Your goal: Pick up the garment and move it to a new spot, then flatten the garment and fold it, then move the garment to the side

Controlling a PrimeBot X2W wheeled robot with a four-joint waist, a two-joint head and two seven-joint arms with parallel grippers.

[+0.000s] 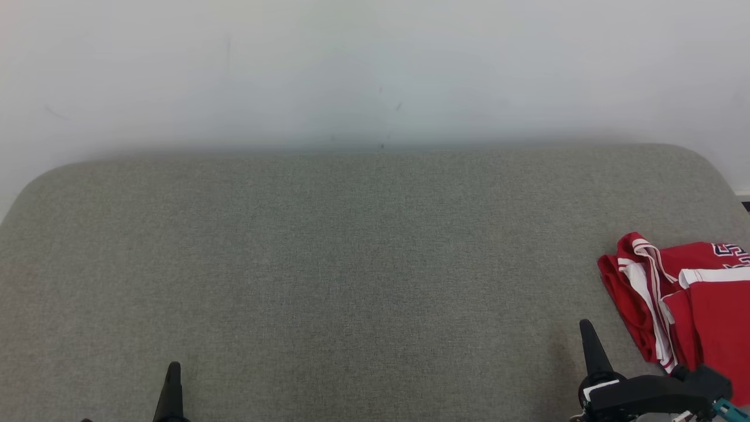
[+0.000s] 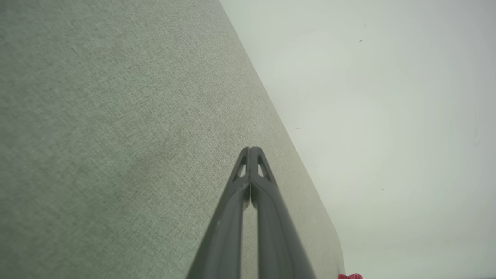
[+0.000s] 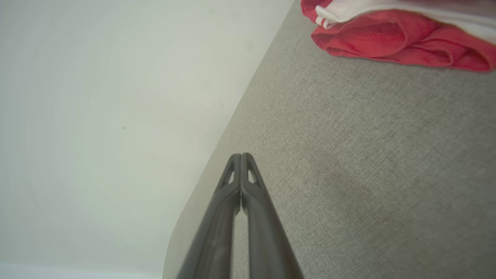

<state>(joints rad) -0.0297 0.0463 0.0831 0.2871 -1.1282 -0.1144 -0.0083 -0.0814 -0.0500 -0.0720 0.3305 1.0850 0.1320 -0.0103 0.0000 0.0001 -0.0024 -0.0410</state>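
The garment (image 1: pixel 691 299) is a red jersey with white stripes and dark lettering, lying folded at the right edge of the grey fabric surface (image 1: pixel 351 264). Its red edge also appears at the top of the right wrist view, garment (image 3: pixel 387 38), and as a red sliver, garment (image 2: pixel 350 276), low in the left wrist view. My right gripper (image 1: pixel 586 328) stands just left of the garment, apart from it, fingers pressed together with nothing between them (image 3: pixel 241 157). My left gripper (image 1: pixel 173 368) sits at the lower left, also shut and empty (image 2: pixel 250 150).
The grey padded surface runs wide between the two grippers and back to a plain white wall (image 1: pixel 375 70). Its far corners are rounded. A dark strip of floor (image 1: pixel 744 205) shows beyond the right corner.
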